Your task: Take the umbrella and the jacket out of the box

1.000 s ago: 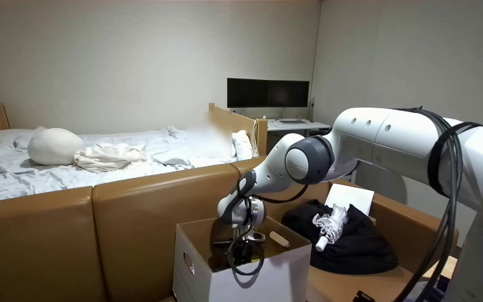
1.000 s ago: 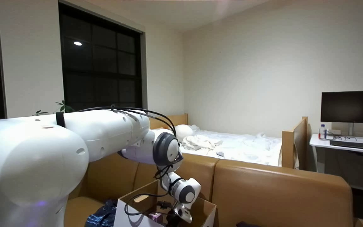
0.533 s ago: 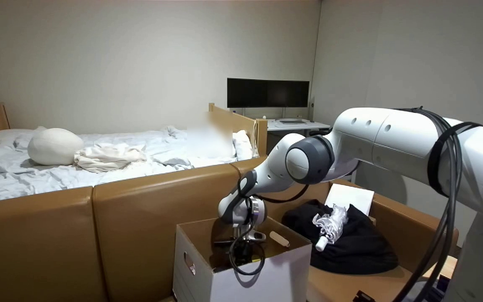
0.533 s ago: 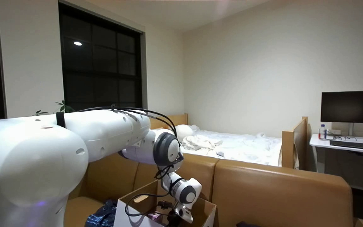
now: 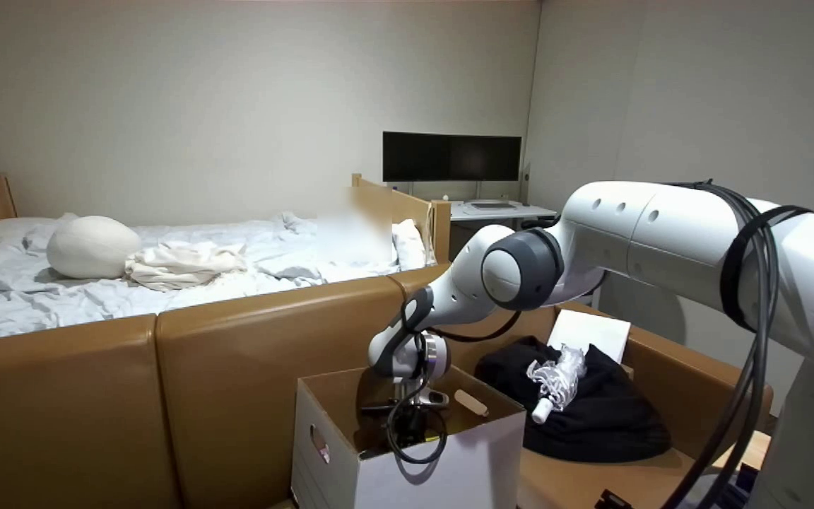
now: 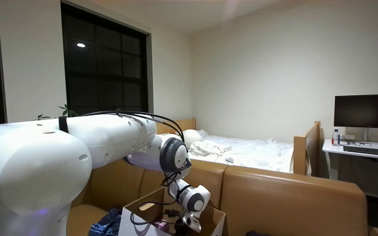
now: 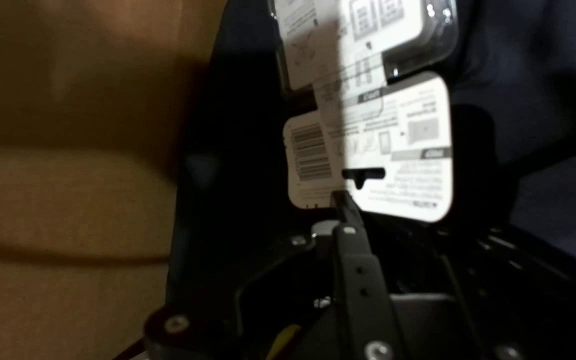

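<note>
The black metal hand has just pressed together inside the white-sided cardboard box, catch unclear; the clear-plastic umbrella and bulky black-fabric jacket look already out, right.

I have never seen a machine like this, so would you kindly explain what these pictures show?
The white, jointed robot arm reaches down into an open cardboard box, white outside and brown inside. Two exterior views look on from outside the robot; the dark close-up is the wrist view, taken from the arm's own wrist. There, white printed packaging with clear plastic lies on dark blue-black fabric inside the box. In an exterior view, a bulky black cloth bundle sits on the tan leather-like sofa, and a folded clear-plastic umbrella with a white handle rests on it. Down in the box, the jaws are shut; it is too dark to tell whether they pinch anything.
</note>
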### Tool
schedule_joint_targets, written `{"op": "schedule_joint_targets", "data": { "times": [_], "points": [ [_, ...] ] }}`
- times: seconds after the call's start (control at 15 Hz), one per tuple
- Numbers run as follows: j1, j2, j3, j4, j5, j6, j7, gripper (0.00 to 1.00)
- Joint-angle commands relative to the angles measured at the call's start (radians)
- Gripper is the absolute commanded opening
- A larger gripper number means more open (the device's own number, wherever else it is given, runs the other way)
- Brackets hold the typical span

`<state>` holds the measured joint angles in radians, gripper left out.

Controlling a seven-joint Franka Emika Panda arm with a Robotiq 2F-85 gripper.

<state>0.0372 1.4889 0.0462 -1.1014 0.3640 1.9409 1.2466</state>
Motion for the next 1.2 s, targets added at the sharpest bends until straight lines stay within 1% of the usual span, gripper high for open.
{"op": "schedule_joint_targets", "data": {
  "times": [0.0,0.2,0.4,0.87,1.13],
  "points": [
    [-0.015,0.000,-0.004,-0.035,0.014,0.014,0.004,0.02],
    [-0.016,0.000,-0.004,-0.039,0.008,-0.003,-0.003,0.02],
    [-0.017,-0.008,0.011,-0.050,0.004,-0.019,-0.029,0.03],
    [-0.009,-0.084,0.010,-0.124,-0.034,-0.156,-0.108,0.02],
    [0.015,-0.131,0.003,-0.209,-0.065,-0.106,-0.170,0.02]
  ]
}}
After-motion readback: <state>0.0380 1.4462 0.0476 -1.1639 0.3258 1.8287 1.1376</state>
